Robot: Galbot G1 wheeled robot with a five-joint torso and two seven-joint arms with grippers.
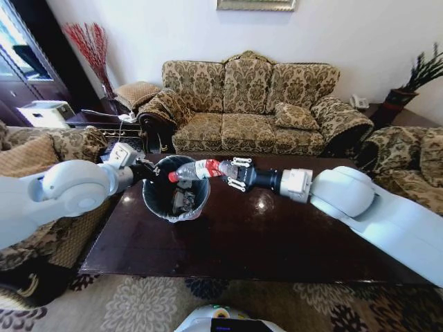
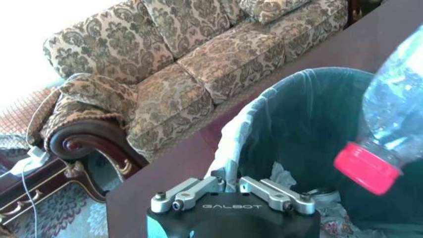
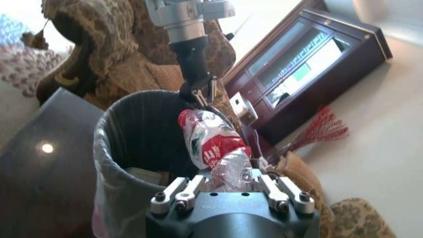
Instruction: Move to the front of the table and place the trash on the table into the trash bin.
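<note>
**A:** Start at the left. What is the left gripper [image 1: 147, 170] doing?

**B:** It sits at the trash bin's [image 1: 160, 207] left rim, fingers pinched together on the liner edge, steadying the bin, which stands on the table [image 1: 277, 242] near its left edge, toward the far corner.

**A:** And moving right?

**B:** The bottle [image 1: 197, 169] lies nearly level over the bin's mouth, red cap toward the left rim. The right gripper [image 1: 232, 173] is clamped on its base end, just past the bin's right rim. Crumpled white scraps [image 1: 181, 199] already lie inside.

**A:** So how should the drop go?

**B:** I'd tip the cap down a little, so the bottle slides in rather than bridging the rim, and open only once its whole length is inside the rim line. The left gripper should hold firm to stop any tipping.
</note>
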